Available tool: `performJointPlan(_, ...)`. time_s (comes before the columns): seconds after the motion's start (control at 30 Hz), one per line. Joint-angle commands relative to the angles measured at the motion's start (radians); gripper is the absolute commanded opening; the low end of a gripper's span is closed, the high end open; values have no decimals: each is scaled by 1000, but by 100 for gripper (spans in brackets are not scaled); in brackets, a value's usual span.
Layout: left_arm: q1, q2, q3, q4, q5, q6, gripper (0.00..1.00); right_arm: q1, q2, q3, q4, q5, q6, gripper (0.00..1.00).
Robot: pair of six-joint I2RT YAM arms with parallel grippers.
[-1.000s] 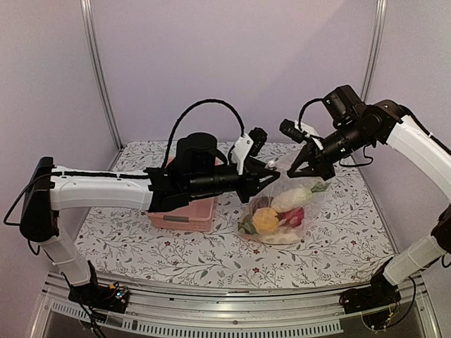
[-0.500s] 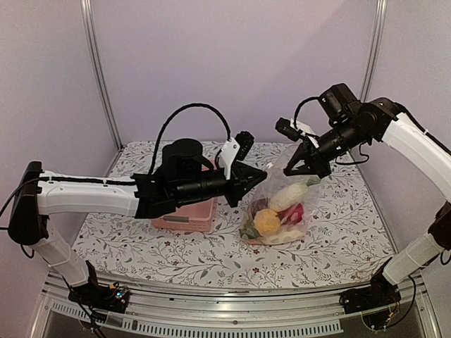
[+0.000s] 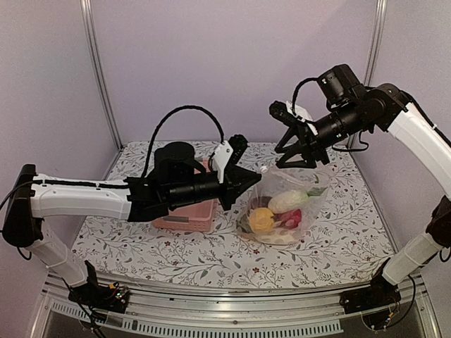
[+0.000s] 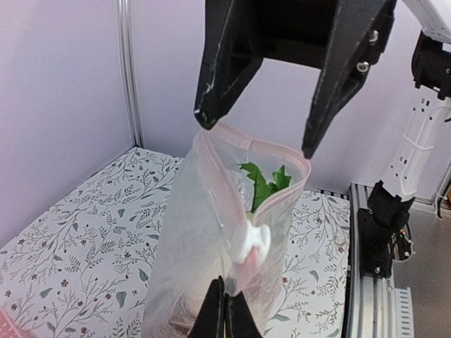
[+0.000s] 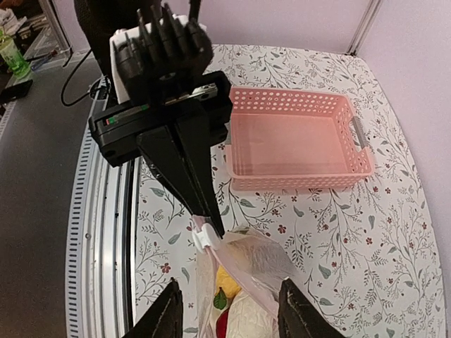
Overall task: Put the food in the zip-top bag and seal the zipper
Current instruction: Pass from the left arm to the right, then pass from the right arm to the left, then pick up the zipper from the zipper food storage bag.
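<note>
Right of tabletop (image 3: pixel 338 239) centre, nearer the right edge than the left, the bag (image 3: pixel 285 211) stands w/ the food (image 3: pixel 262 220) already in it: yellow, white, red and green bits show thru the plastic. Basket (image 5: pixel 292 102), toward the left edge, looks empty from the R wrist view, so loading seems done. What's left is the seal: the zipper (image 4: pixel 282 149) gapes, its lips well apart w/ a green leaf visible btwn them, and the white slider (image 4: pixel 251 243) sits at the end the L claw holds. L claw (image 3: pixel 246 182) is together, pinched on the bag's mouth end right by the slider, keeping that end up. R claw (image 3: pixel 294 162) is apart, gripping nothing, hanging just over the mouth w/ a finger toward each side. Approx: filling done, sealing not yet begun; the mouth needs closing along its whole length.
</note>
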State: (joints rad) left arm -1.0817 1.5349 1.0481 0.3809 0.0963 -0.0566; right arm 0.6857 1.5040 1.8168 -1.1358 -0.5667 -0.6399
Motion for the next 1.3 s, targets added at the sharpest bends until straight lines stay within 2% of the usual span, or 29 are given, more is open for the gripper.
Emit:
performJointPlan(0.0,4,-38,-15,30,8,-4,0,79,59,12,-10,-4,-44,48)
performJointPlan(0.23,6,-57,-42,59,34,0,0,107,97,25,49,29,-37,47)
performJointPlan(0.37,8,-61,-45,60,44,4,0,111,132,57,33,29,-48,37)
performJointPlan(0.5,9,-63,-43,57,53,10,0,112,153,64,23,38,-56,21)
performJointPlan(0.63,11,-67,-46,54,50,9,0,113,152,64,17,51,-57,10)
performJointPlan(0.73,11,-64,-48,53,47,10,1,113,147,64,12,57,-59,8)
performJointPlan(0.8,12,-57,-40,54,45,13,16,113,144,65,12,50,-57,8)
performJointPlan(0.9,12,-39,-26,60,36,22,20,115,146,76,4,45,-51,8)
performJointPlan(0.97,14,-29,-19,65,25,25,19,116,153,88,-12,45,-53,10)
performJointPlan(1.13,14,-27,-31,87,-24,27,0,117,160,96,-42,44,-52,13)
performJointPlan(1.27,20,-40,-64,127,-43,24,0,117,155,83,-56,53,-57,20)
